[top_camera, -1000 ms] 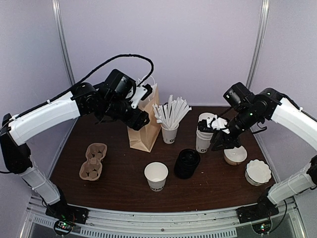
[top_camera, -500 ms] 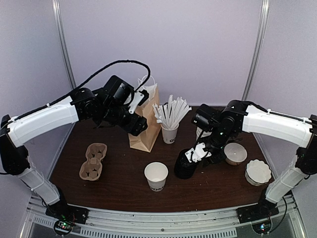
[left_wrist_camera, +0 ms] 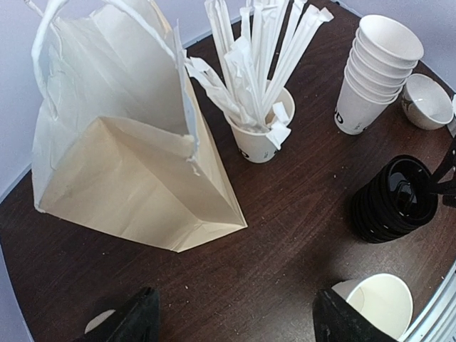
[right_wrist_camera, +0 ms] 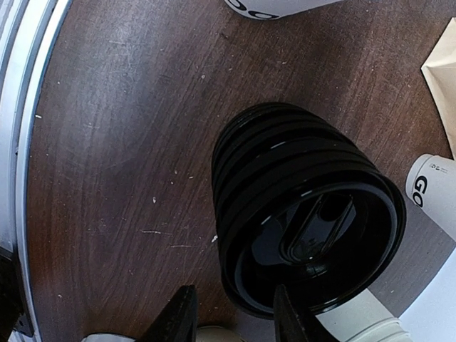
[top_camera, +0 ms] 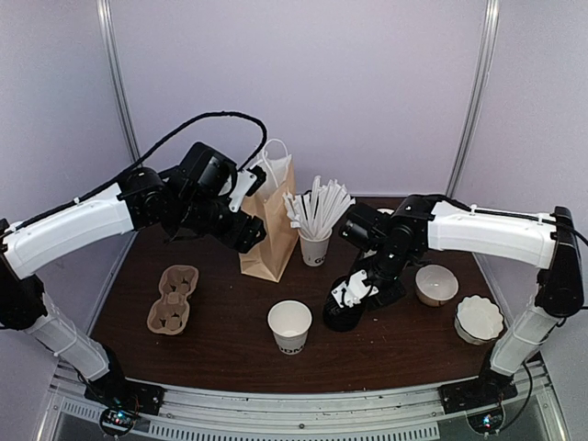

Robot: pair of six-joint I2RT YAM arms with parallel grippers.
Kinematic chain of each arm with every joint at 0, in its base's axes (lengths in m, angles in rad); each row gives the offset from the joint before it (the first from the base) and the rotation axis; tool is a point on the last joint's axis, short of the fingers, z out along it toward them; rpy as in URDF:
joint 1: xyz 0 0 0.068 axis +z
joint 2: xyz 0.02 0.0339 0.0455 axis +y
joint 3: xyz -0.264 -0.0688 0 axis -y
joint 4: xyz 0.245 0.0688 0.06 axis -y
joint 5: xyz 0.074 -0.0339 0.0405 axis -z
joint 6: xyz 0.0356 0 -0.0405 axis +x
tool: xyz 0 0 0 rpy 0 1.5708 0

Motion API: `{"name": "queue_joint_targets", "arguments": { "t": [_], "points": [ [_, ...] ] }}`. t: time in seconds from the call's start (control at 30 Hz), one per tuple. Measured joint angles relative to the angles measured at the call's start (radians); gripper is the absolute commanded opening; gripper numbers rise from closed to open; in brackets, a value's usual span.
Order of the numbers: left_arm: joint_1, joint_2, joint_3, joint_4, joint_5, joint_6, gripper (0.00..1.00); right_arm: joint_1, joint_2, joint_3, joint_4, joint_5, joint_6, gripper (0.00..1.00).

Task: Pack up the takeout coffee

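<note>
No takeout coffee with a lid on it shows in any view. A lidless white cup point(top_camera: 289, 326) stands at the front middle. A stack of black dome lids point(top_camera: 344, 308) lies tilted beside it, its open underside facing the right wrist camera point(right_wrist_camera: 313, 228). My right gripper point(top_camera: 354, 290) point(right_wrist_camera: 235, 317) is open right at the stack, with the stack's near rim between its fingertips. My left gripper point(top_camera: 246, 230) point(left_wrist_camera: 239, 320) hangs wide open over bare table in front of the paper bag point(left_wrist_camera: 135, 164), holding nothing.
The tan bag point(top_camera: 271, 220) stands open at the back middle. A cup of white sticks point(top_camera: 315, 246) is beside it. Stacked white cups point(left_wrist_camera: 377, 71) stand behind the lids. A cardboard cup carrier point(top_camera: 175, 299) lies left. Two white bowls point(top_camera: 436, 283) point(top_camera: 480, 317) sit right.
My right arm swung left from the stacked cups and came down onto the lid stack, its jaws widening. My left gripper drew back a little from the bag and opened slightly wider.
</note>
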Motion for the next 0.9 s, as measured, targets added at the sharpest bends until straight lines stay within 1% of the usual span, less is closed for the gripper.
{"name": "queue_joint_targets", "arguments": {
  "t": [0.37,0.53,0.73,0.8,0.9],
  "points": [
    [0.003,-0.018,-0.051,0.019,0.001,-0.01,0.78,0.012,0.045,0.0,0.017,0.034,-0.027,0.36],
    [0.007,-0.018,-0.052,0.024,0.001,-0.011,0.77,0.026,0.045,0.0,0.018,0.045,-0.034,0.32],
    [0.008,-0.018,-0.055,0.028,0.002,-0.011,0.78,0.033,0.045,-0.024,0.037,0.077,-0.036,0.29],
    [0.009,-0.018,-0.057,0.028,0.001,-0.011,0.78,0.034,0.045,-0.032,0.042,0.084,-0.035,0.27],
    [0.009,-0.018,-0.057,0.029,0.002,-0.011,0.78,0.036,0.045,-0.041,0.05,0.089,-0.036,0.2]
  ]
}}
